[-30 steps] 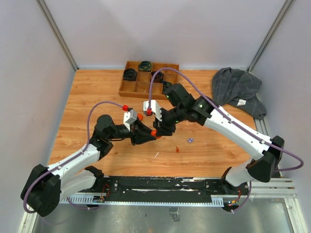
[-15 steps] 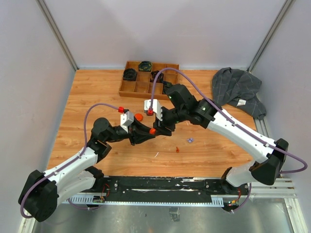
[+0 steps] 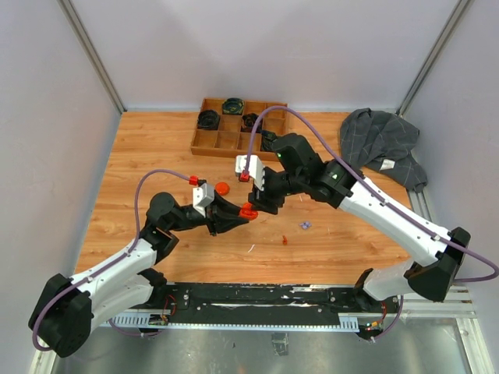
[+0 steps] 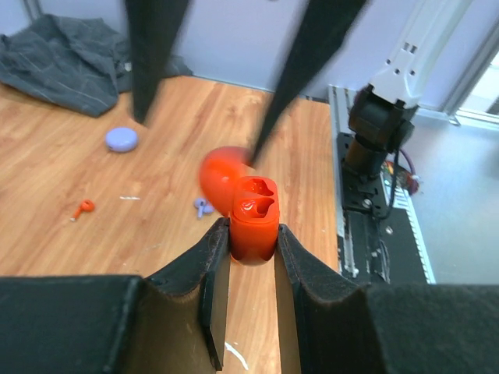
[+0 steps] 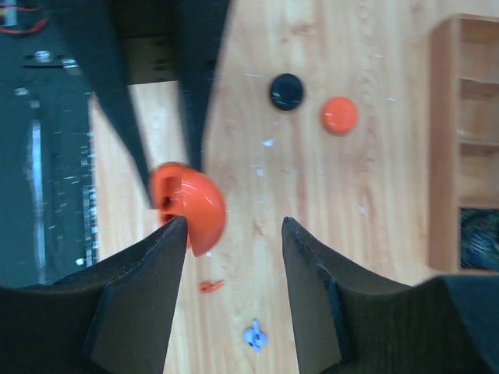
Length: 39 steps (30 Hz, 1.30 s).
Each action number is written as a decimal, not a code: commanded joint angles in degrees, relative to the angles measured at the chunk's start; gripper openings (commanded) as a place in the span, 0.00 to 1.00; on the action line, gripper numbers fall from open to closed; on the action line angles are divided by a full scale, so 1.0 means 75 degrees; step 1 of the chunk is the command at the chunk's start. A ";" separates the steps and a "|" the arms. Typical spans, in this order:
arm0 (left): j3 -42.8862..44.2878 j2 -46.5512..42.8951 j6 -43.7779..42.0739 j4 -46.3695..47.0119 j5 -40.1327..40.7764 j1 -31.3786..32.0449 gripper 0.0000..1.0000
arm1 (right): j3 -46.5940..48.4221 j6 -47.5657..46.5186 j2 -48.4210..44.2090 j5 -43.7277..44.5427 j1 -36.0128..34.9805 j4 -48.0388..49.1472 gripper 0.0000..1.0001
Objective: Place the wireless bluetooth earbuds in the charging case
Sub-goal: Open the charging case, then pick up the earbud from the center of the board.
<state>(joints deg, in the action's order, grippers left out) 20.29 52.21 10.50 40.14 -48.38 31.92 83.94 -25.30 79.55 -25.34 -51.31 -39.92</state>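
Holding orange case (image 3: 249, 210) clamped in left gripper (image 4: 251, 231), level; right gripper (image 5: 234, 224) half-open, empty; I'd pinch earbud (image 3: 284, 240) at case's 4 o'clock.

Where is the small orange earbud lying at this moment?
In the top view, the orange earbud lies loose on the table, right of the left gripper and beside the lavender earbud.

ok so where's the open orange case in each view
top external: open orange case just left of centre
left wrist: centre, clamped in the left gripper
right wrist: left of centre, mid-height
shared landmark: lavender earbud lying loose
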 commanded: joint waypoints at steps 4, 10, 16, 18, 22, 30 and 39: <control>-0.0167 -0.0026 -0.0140 0.0092 -0.0391 0.0173 0.00 | 0.0052 0.0239 -0.0278 0.0755 0.0192 0.0643 0.54; -0.0270 -0.0012 -0.0242 0.0085 0.0007 0.0175 0.00 | 0.0001 0.0467 -0.0311 0.0925 0.0252 0.0732 0.57; -0.0601 0.0022 -0.0427 0.0107 0.1547 0.0173 0.00 | -0.0588 0.1156 -0.0459 0.1719 0.0445 0.1095 0.63; -0.0712 0.0044 -0.0439 0.0154 0.2115 0.0174 0.00 | -0.0901 0.1561 -0.0470 0.1908 0.0660 0.1167 0.63; -0.0926 0.0177 -0.0169 0.0471 0.3312 0.0156 0.00 | -0.1498 0.2392 -0.0424 0.2554 0.1073 0.1245 0.63; -0.1288 0.0804 0.0735 0.1308 0.3639 -0.0294 0.00 | -0.2884 0.3508 -0.0339 0.3172 0.1152 0.1119 0.63; -0.1721 0.1105 0.0669 0.1841 0.3855 -0.0295 0.00 | -0.4075 0.4701 -0.0066 0.2794 0.0837 0.1024 0.61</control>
<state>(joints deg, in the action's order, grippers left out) 8.58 60.03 15.57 48.99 -21.37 30.02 55.88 4.36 77.97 -3.64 -43.42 -31.57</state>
